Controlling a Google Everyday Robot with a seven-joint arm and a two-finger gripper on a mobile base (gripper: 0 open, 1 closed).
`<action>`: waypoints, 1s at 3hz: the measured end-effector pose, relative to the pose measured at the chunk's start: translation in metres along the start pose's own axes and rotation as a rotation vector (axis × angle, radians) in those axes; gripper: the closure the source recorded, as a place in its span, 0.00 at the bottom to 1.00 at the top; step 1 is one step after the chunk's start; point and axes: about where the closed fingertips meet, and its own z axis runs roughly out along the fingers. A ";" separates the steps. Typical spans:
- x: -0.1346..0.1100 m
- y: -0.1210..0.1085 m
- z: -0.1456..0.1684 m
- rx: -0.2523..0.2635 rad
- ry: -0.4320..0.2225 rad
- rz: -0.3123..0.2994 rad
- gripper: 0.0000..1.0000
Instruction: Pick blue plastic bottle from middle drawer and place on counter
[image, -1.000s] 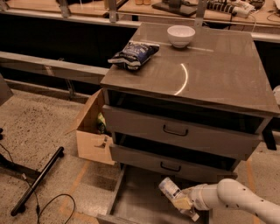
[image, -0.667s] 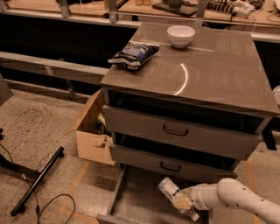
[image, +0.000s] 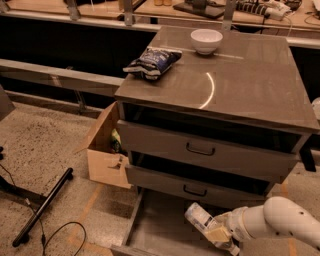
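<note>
1. The bottle (image: 199, 216) lies tilted over the right part of the open drawer (image: 160, 227), at the near edge of the scene, its pale end pointing up and left.
2. The gripper (image: 215, 231) is at the bottle's near right end, its fingers closed on the bottle; the tilt looks like the result of being grasped from the side rather than from above.
3. The white arm (image: 280, 222) comes in low from the right, probably because the two drawer fronts (image: 200, 150) overhang the far part of the drawer and leave little room overhead.
4. The drawer is pulled well out toward the near side, which exposes its flat bottom for the reach.
5. The counter (image: 250, 85) is up and far from the bottle. A snack bag (image: 152, 62) sits at its left and a white bowl (image: 206, 40) at its far edge, so the near right part seems the easy place to set the bottle.
6. The lift looks barely begun; the bottle must clear the drawer fronts on its way up.
7. A cardboard box (image: 102, 155) stands on the floor left of the cabinet, out of the way
</note>
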 end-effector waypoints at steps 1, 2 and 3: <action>-0.023 0.017 -0.038 -0.005 -0.031 -0.031 1.00; -0.054 0.020 -0.073 0.013 -0.105 -0.060 1.00; -0.077 0.013 -0.120 0.029 -0.170 -0.084 1.00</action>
